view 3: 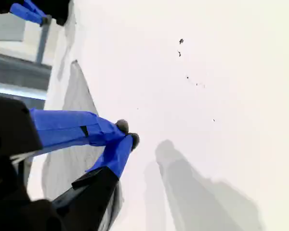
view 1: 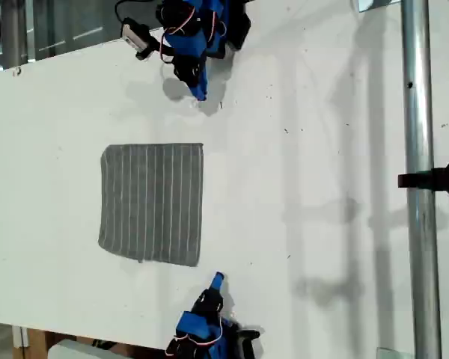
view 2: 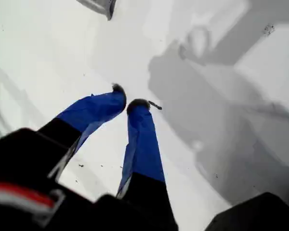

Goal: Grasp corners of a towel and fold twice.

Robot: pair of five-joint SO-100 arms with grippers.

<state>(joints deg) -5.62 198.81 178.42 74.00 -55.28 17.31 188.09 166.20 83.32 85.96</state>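
Note:
The towel [view 1: 151,203], grey with thin pale stripes, lies flat and unfolded on the white table, left of centre in the exterior view. All its corners show there. My first gripper [view 1: 200,93] [view 2: 127,98] is shut on nothing. It hangs low over bare table, a short way beyond the towel's upper right corner [view 1: 200,146]. My second gripper [view 1: 218,279] [view 3: 128,133] is also shut and empty. It hovers just past the lower right corner [view 1: 197,263]. In the second wrist view the towel [view 3: 77,94] runs alongside the fingers to its far corner [view 3: 75,63].
A metal pole [view 1: 417,149] with a black clamp [view 1: 443,179] crosses the exterior view's right side. Soft shadows fall on the white table [view 1: 322,187]. The table's edges run close behind both arm bases. A small grey wedge [view 2: 103,7] that I cannot identify shows far off.

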